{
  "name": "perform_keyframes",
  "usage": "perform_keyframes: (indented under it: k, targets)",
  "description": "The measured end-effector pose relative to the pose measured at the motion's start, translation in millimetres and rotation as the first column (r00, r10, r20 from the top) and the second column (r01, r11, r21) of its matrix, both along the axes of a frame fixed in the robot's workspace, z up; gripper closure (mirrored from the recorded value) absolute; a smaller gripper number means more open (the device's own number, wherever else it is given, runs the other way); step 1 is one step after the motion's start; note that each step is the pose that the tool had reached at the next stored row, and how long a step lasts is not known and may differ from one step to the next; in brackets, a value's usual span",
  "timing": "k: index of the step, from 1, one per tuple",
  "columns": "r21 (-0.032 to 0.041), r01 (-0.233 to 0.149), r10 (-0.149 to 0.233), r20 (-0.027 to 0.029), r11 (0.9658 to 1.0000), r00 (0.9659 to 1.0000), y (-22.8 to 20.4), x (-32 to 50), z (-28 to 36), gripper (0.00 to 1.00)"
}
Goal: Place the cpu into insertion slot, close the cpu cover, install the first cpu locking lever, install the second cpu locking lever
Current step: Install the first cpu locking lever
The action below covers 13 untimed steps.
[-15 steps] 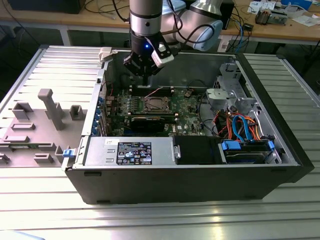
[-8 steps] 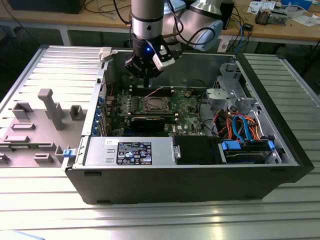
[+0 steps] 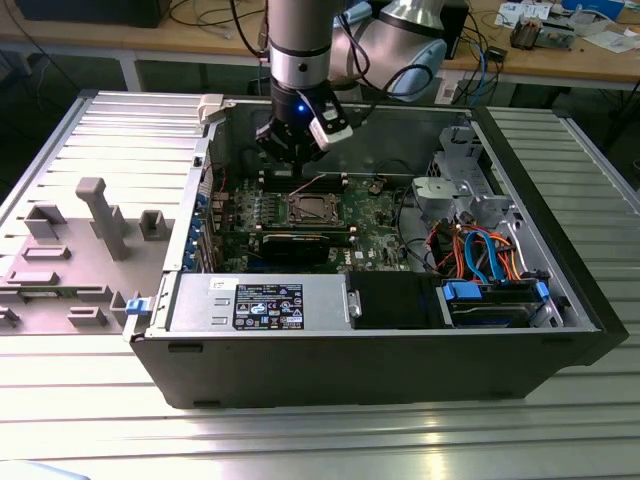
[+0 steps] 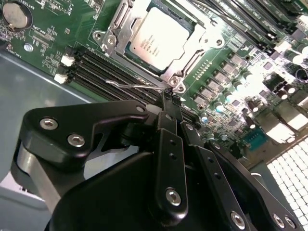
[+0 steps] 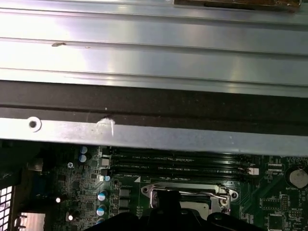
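Note:
The cpu (image 4: 156, 38) lies flat in the insertion slot (image 3: 312, 209), its silver-grey top showing through the window of the cpu cover (image 4: 119, 30), which is down over it. A thin wire locking lever (image 4: 132, 85) sticks up from the socket's corner, out over the black memory slots. My gripper (image 4: 170, 97) is shut, its black fingertips right at the end of that lever; whether they pinch it I cannot tell. In the exterior view the gripper (image 3: 293, 160) hangs just above the green board, behind the socket. In the first wrist view the socket (image 5: 190, 195) shows with a wire lever (image 5: 211, 192) across it.
The board sits deep inside an open computer case (image 3: 560, 290) with metal walls all round. Long black memory slots (image 4: 103, 72) lie beside the socket. A power supply (image 3: 265, 305), drive cage (image 3: 455, 195) and coloured cables (image 3: 480, 250) crowd the exterior view's right and front.

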<state>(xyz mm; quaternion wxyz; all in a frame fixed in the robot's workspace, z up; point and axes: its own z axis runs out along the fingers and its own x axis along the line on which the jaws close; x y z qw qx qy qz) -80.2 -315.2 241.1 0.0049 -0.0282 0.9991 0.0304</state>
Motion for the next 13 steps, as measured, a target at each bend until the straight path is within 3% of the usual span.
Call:
perform_keyframes:
  k: [6, 10, 13]
  targets:
    - [0.0003, 0.015, -0.015, -0.0001, 0.9999, 0.9999, 1.8, 9.2, -9.6, 0.89]
    - [0.0003, 0.048, -0.048, -0.0001, 0.9989, 0.9989, 1.8, 10.3, -11.9, 0.89]
    - [0.0003, 0.05, -0.05, 0.0, 0.9987, 0.9987, 2.3, 12.3, -12.8, 0.89]
